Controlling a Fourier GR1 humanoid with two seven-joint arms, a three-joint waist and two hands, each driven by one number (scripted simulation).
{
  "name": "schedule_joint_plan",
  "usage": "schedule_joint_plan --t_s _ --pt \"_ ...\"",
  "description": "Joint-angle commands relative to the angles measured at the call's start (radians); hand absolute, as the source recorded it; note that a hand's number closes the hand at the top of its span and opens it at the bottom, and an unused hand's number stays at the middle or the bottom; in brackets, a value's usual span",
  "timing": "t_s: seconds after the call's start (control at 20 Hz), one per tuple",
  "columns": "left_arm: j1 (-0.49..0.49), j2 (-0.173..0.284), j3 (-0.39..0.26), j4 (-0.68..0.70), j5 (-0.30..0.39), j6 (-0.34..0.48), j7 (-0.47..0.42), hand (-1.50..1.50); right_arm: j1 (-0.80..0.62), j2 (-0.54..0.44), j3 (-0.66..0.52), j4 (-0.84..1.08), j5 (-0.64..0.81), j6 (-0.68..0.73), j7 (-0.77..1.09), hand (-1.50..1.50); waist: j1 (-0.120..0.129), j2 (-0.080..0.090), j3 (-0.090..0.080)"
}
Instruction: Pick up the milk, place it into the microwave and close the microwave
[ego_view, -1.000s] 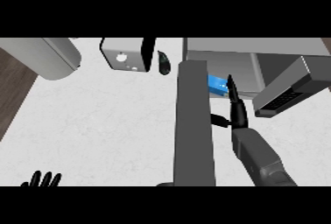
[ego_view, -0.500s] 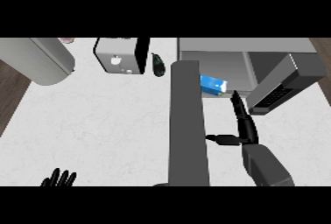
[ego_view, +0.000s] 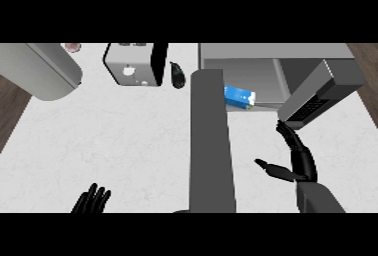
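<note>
Right robot hand (ego_view: 294, 159), fingers spread, has drawn back from the milk (ego_view: 239, 96) inside the microwave (ego_view: 275, 56)

The right hand (ego_view: 294, 159) is at the lower right of the frame. Its fingers point up and to the left and its thumb sticks out to the left. It holds nothing. Its grey forearm comes in from the bottom edge. The left hand (ego_view: 91, 202) is moving right at the lower left, fingers up and spread.

blue milk (ego_view: 238, 96) lying inside the microwave (ego_view: 275, 54) (door open)
</note>
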Motion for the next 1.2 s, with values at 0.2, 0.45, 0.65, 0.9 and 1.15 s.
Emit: schedule_joint_plan --t_s 0.2,0.45,0.65,0.9,1.15 --pt "-0.144 -0.008 -0.096 0.105 -0.139 0.001 0.073 1.50 0.182 -0.088 -0.005 -0.139 -0.043 0.125 -0.059 -1.50 -0.009 -0.001 0.000" --pt "-0.266 -0.043 -0.133 0.194 -0.235 0.029 0.083 1.50 0.223 -0.159 -0.071 -0.109 -0.110 0.201 -0.095 -1.50 0.001 0.003 0.001" --pt "-0.385 -0.138 -0.139 0.278 -0.240 0.066 0.158 1.50 0.266 -0.230 -0.078 -0.202 -0.154 0.281 -0.001 -1.50 -0.006 0.002 0.000" --pt "-0.436 -0.175 -0.195 0.380 -0.307 0.250 0.107 1.50 0.293 -0.267 -0.107 -0.159 -0.186 0.320 -0.037 -1.50 0.001 0.003 0.001" --pt "-0.611 -0.176 -0.197 0.493 -0.347 0.140 0.226 1.50 0.311 -0.285 -0.099 -0.188 -0.203 0.355 -0.032 -1.50 -0.010 0.004 0.002"
